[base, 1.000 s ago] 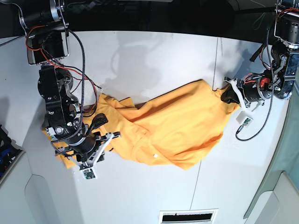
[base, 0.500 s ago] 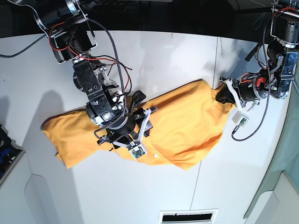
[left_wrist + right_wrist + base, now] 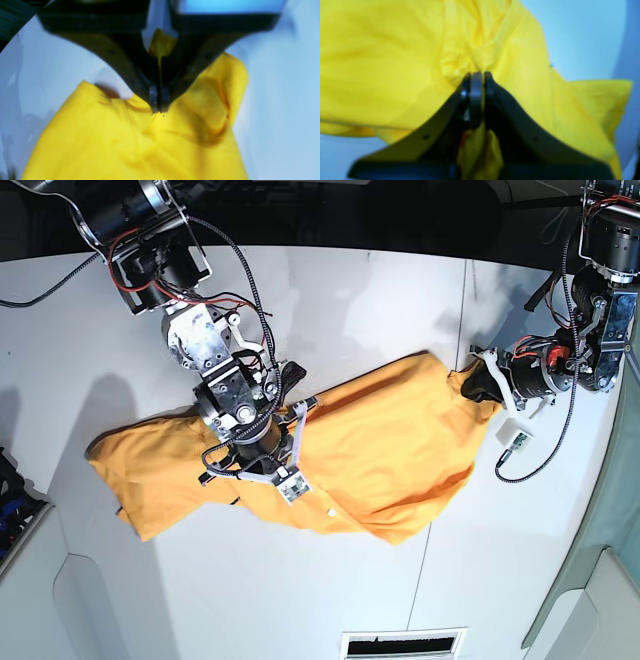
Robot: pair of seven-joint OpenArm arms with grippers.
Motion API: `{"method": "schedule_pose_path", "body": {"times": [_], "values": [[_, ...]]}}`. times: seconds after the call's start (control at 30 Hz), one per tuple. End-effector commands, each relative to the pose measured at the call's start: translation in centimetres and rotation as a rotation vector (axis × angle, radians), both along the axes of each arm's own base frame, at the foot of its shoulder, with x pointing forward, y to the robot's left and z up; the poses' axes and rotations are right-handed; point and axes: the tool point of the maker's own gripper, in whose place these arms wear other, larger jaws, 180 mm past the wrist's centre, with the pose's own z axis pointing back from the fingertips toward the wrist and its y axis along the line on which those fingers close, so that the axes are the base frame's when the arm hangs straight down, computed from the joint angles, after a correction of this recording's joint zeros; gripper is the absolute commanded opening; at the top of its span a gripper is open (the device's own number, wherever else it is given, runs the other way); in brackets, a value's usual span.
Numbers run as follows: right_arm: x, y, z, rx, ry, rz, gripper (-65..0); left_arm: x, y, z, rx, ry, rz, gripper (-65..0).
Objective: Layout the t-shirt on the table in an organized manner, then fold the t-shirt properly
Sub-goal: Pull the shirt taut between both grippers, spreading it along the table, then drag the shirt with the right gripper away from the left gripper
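The orange-yellow t-shirt (image 3: pixel 390 450) lies stretched in a long, wrinkled band across the white table (image 3: pixel 330 310). My right gripper (image 3: pixel 292 448) sits over the shirt's middle. In the right wrist view this gripper (image 3: pixel 476 77) is shut, with a bunch of the t-shirt (image 3: pixel 382 55) pinched between its tips. My left gripper (image 3: pixel 480 385) is at the shirt's right end. The left wrist view shows that gripper (image 3: pixel 158 105) shut on a fold of the t-shirt (image 3: pixel 130 140), holding it just above the table. No print shows.
A thin dark seam (image 3: pixel 462 310) runs across the table near the shirt's right end. A vent slot (image 3: pixel 400 643) lies at the front edge. Cables hang from both arms. A dark object (image 3: pixel 12 500) sits off the table's left side.
My right arm left the shirt's left end, swung to its middle, opened and shut on fabric there. The left end now lies spread flat. The left gripper kept its hold.
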Motion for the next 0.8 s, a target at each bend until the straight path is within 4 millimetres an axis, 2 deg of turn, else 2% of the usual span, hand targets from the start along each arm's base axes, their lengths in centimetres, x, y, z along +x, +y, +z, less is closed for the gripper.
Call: {"method": "schedule_pose_path", "body": {"times": [0.0,0.07,0.17,0.27,0.37,0.47,0.57,0.77], "values": [[2.4,-0.3,2.7,0.003,-0.086,-0.017,-65.0,1.1,0.5,1.2,0.007,-0.042,-0.008,-65.0],[3.6,-1.2,4.2,0.0,-0.124,-0.052,-65.0,1.0,0.9,1.0,0.035,-0.037,-0.017,-65.0],[5.1,-2.2,7.6,0.015,-0.2,-0.087,-65.0,0.5,2.1,0.8,0.074,-0.018,-0.022,-65.0],[5.5,-3.0,11.3,0.018,-0.263,-0.113,-65.0,0.2,3.4,0.9,0.105,-0.006,-0.022,-65.0],[5.8,-3.7,13.9,0.015,-0.306,-0.132,-65.0,0.0,4.7,1.1,0.133,-0.001,-0.021,-65.0],[6.2,-4.6,15.9,0.04,-0.357,-0.167,-65.0,-1.1,5.4,1.3,0.143,0.014,-0.087,-65.0],[6.4,-5.7,17.2,0.054,-0.378,-0.206,-65.0,-1.8,7.0,1.5,0.177,0.031,-0.095,-65.0],[6.2,-8.5,20.3,0.044,-0.451,-0.252,-65.0,-0.8,10.2,3.9,0.233,-0.037,-0.09,-65.0]]}}
